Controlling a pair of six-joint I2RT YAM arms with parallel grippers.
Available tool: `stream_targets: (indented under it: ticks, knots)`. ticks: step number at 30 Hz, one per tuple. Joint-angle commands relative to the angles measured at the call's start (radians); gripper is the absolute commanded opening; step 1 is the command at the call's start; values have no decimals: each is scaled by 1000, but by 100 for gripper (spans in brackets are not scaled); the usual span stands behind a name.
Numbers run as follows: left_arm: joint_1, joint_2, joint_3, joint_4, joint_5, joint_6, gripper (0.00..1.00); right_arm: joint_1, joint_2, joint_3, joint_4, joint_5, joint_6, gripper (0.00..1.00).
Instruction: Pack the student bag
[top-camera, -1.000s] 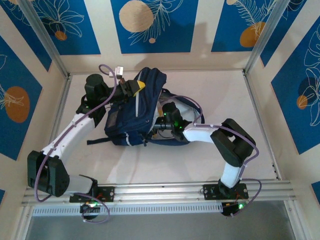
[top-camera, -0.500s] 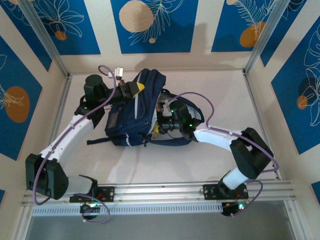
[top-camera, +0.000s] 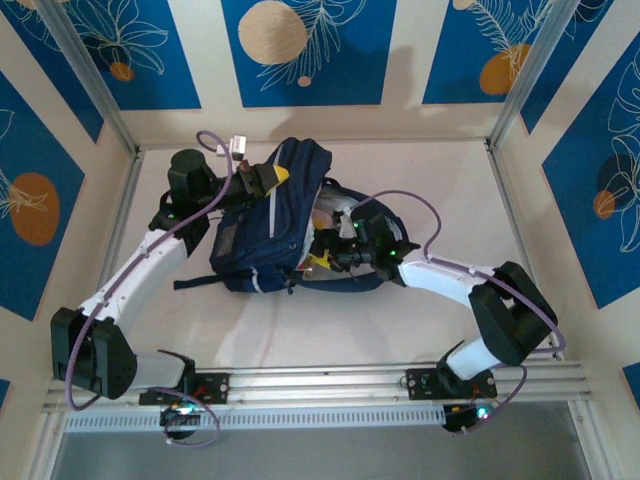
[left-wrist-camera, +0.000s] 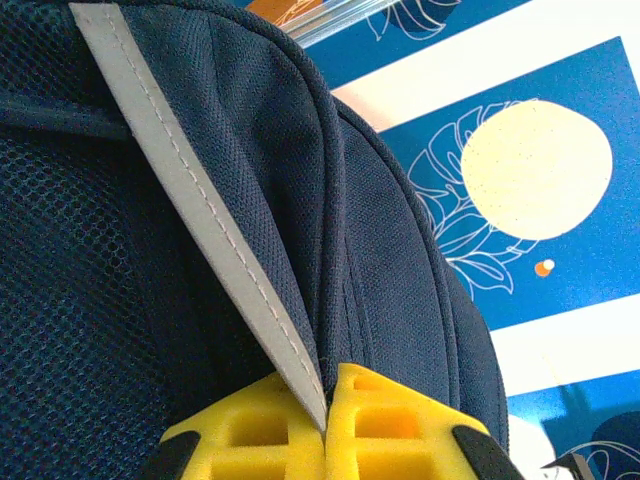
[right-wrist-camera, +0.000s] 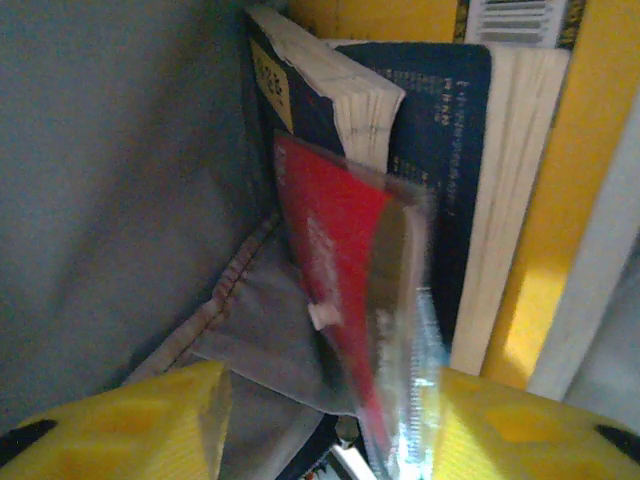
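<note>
The navy student bag (top-camera: 262, 245) lies mid-table, its main opening held apart. My left gripper (top-camera: 262, 178) is at the bag's top edge; in the left wrist view its yellow fingers (left-wrist-camera: 400, 425) are shut on the bag fabric (left-wrist-camera: 400, 250) beside a grey reflective stripe (left-wrist-camera: 200, 200). My right gripper (top-camera: 325, 252) reaches into the opening from the right. Inside, a red flat packet with a clear crinkled edge (right-wrist-camera: 340, 260) stands between the parted fingers of my right gripper (right-wrist-camera: 325, 410), close against the right one. Behind it stand books (right-wrist-camera: 440, 130), against the grey lining (right-wrist-camera: 120, 180).
A dark strap (top-camera: 195, 283) trails from the bag toward the left arm. Bare white tabletop (top-camera: 430, 180) lies to the right and front of the bag. Metal frame posts (top-camera: 520, 80) and patterned walls close in the table; a rail (top-camera: 320, 380) runs along the near edge.
My right arm has swung round and shifted its gripper a little to the right within the bag's opening, and its jaws have narrowed. The left gripper has kept its hold and place.
</note>
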Motion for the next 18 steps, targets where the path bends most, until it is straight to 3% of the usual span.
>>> stream_targets:
  ticks: [1,6,13,18]
  knots:
    - [18,-53,33,139,8,22,0,-6,-6,-18,9,-8,-5,41]
    - [16,-41,24,184,19,-14,0,2,64,10,49,-31,15,30]
    - [7,-31,9,223,12,-48,0,54,194,161,37,-51,11,5]
    - [-2,-26,7,229,10,-52,0,94,310,303,-17,-61,-4,0]
